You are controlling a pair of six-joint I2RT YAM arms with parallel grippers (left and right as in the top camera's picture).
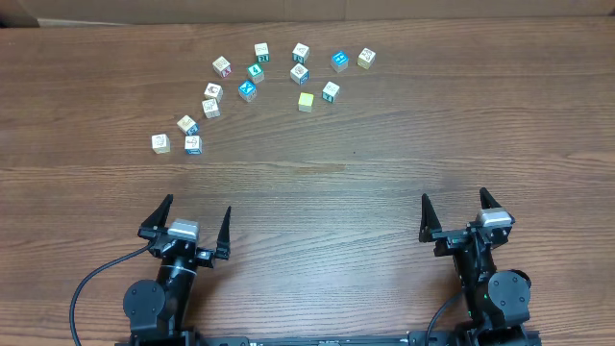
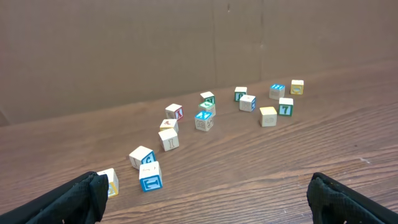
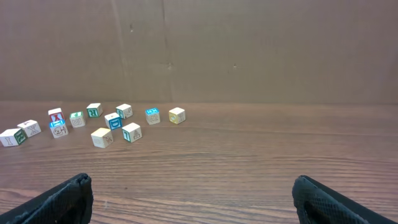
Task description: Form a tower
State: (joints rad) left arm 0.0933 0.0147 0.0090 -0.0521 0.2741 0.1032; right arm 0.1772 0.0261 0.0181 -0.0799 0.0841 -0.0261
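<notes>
No tower stands yet. I see only single cubes, lying in a loose arc on the far half of the table (image 1: 384, 192), more on my left side than on the right. The left pincer (image 1: 198, 207) and the right pincer (image 1: 455, 195) both wait at the near edge, released, with the fingers spread wide and nothing between them.

In my judgement the step now is to choose the first cube and a place for the base. I would start with the yellow-green cube (image 1: 306, 101). It lies on the near side of the arc and has free wood on most sides, with only a white-faced cube (image 1: 331, 91) near it. The two cubes at the left end (image 1: 160, 142) and (image 1: 193, 144) sit close together, so a finger can push the neighbour there.

To do it well, I want to come down straight from above, with the fingers on two opposite flat faces and not on the corners. I turn the wrist first so the fingers are parallel to the cube's sides. I close slowly, because such a small cube can easily rotate or jump away. For the base I prefer the bare middle of the table, where both arms can probably reach. The blue cube (image 1: 339, 61) can follow after.
</notes>
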